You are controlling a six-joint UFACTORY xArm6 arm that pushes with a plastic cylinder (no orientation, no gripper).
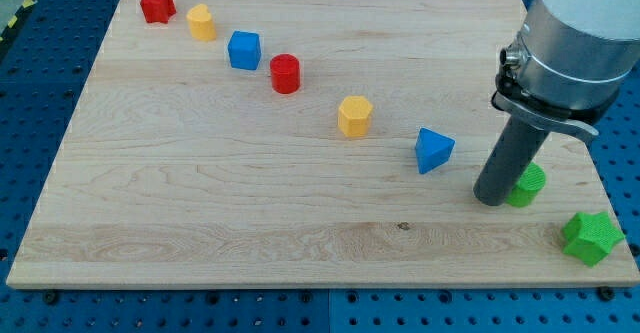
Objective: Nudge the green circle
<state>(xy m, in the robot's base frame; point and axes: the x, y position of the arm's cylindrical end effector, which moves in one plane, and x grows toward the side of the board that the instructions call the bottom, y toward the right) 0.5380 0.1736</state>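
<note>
The green circle (529, 183) stands near the board's right edge, partly hidden by my rod. My tip (491, 197) rests on the board right against the circle's left side, touching it or nearly so. A blue triangle (433, 150) lies just to the left of my tip. A green star (591, 237) lies below and to the right of the circle, near the board's bottom right corner.
A diagonal row of blocks runs from the top left toward the middle: a red star (156, 4), a yellow block (202, 21), a blue cube (244, 50), a red cylinder (285, 74) and a yellow hexagon (354, 116). The board's right edge (590, 143) is close.
</note>
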